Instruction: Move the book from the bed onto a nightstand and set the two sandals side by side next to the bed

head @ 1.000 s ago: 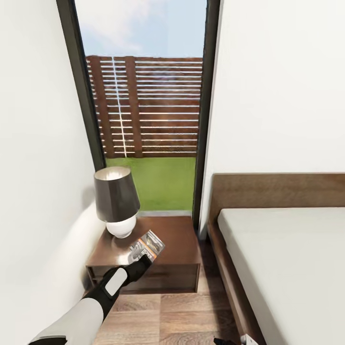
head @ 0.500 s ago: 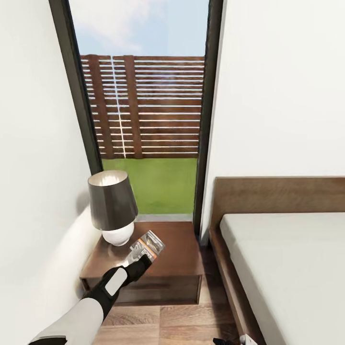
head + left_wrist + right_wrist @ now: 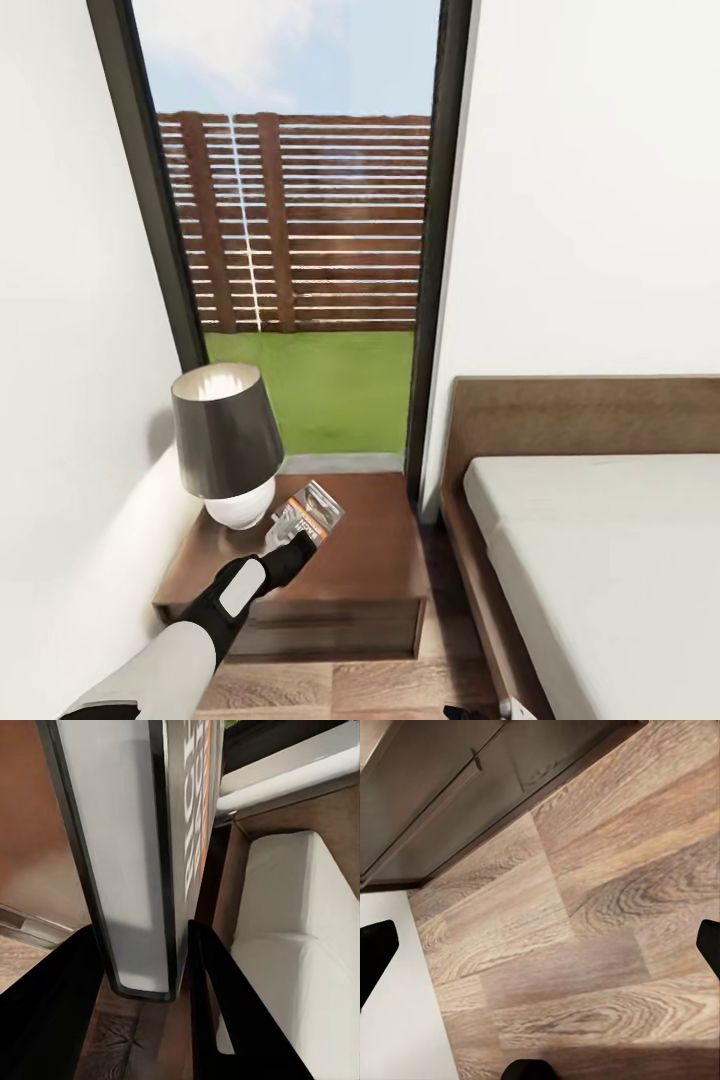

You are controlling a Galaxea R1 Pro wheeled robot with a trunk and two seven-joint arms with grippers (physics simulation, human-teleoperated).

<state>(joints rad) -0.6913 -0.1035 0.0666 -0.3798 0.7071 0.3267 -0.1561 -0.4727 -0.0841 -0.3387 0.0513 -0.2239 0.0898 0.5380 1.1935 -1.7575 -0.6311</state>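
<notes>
The book (image 3: 306, 513) is held over the nightstand (image 3: 350, 560), pinched in the left gripper (image 3: 290, 545), not yet set down. Judged: first step nearly done; sandals not begun. A lamp (image 3: 225, 445) stands on the nightstand's far left, the bed (image 3: 600, 560) to the right. The left wrist view shows the fingers (image 3: 225, 997) clamped on the book's edge (image 3: 142, 870). The right wrist view shows spread fingertips (image 3: 375, 952), empty, over the plank floor (image 3: 585, 945).
</notes>
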